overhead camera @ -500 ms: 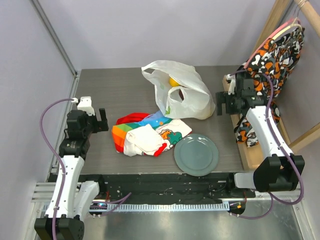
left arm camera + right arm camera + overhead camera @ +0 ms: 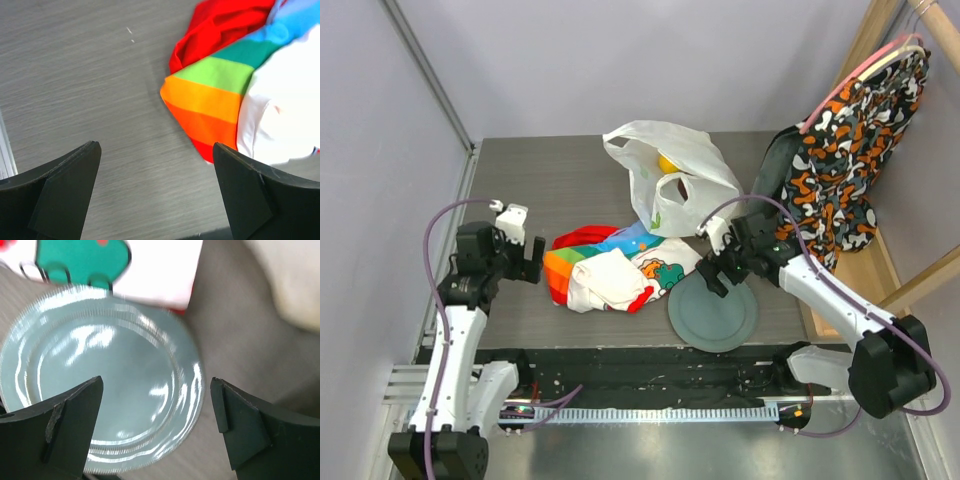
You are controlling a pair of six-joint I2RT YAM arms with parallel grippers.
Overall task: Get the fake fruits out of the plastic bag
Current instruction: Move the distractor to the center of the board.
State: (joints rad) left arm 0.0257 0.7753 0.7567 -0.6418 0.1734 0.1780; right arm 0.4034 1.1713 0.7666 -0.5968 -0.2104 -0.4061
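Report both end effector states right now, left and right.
Left end effector: open, holding nothing, beside the rainbow cloth.
Right end effector: open, holding nothing, above the plate.

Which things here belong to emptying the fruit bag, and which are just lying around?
Part of the job:
plastic bag
yellow fruit showing inside it

Just lying about:
rainbow cloth
plate
patterned garment hanging at the right
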